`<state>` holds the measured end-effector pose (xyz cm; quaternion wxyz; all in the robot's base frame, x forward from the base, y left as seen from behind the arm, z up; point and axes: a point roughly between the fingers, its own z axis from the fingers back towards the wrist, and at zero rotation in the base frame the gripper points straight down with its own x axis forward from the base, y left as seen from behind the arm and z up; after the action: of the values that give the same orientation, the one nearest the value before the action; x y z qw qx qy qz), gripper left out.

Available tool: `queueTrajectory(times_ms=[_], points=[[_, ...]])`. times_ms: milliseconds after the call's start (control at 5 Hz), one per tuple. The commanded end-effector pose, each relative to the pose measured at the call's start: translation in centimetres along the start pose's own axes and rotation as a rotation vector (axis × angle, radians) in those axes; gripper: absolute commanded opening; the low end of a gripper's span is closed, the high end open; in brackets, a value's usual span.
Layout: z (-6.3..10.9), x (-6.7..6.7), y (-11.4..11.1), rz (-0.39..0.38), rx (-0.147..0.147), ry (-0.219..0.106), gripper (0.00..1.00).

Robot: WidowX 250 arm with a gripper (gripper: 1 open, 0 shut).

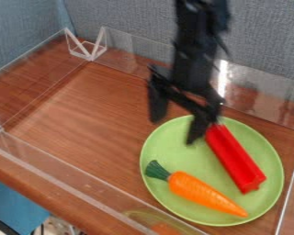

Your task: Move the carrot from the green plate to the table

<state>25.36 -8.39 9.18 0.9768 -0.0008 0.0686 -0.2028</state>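
Observation:
The orange carrot (208, 193) with its dark green top lies on the green plate (184, 151), near the plate's front edge, pointing right. My gripper (176, 116) hangs open and empty over the plate's back-left rim, fingers pointing down and blurred by motion. One fingertip is close to the far end of a red block. The carrot lies in front of the gripper, apart from it. The brown wooden table (76, 106) stretches to the left of the plate.
A long red block (237, 157) lies on the right half of the plate. Clear acrylic walls (63, 179) ring the table. A small clear acrylic bracket (85, 43) sits in the back-left corner.

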Motion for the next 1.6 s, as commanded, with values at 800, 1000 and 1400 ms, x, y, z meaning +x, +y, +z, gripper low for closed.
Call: queueTrajectory(times_ms=[800, 1000, 1400], points=[[-5.0, -2.7, -1.0, -0.433, 0.052, -0.073, 1.00], [-6.2, -3.0, -0.7, -0.381, 0.047, -0.072, 1.00], [-7.4, -2.8, -1.0, -0.271, 0.042, -0.068, 0.00]])
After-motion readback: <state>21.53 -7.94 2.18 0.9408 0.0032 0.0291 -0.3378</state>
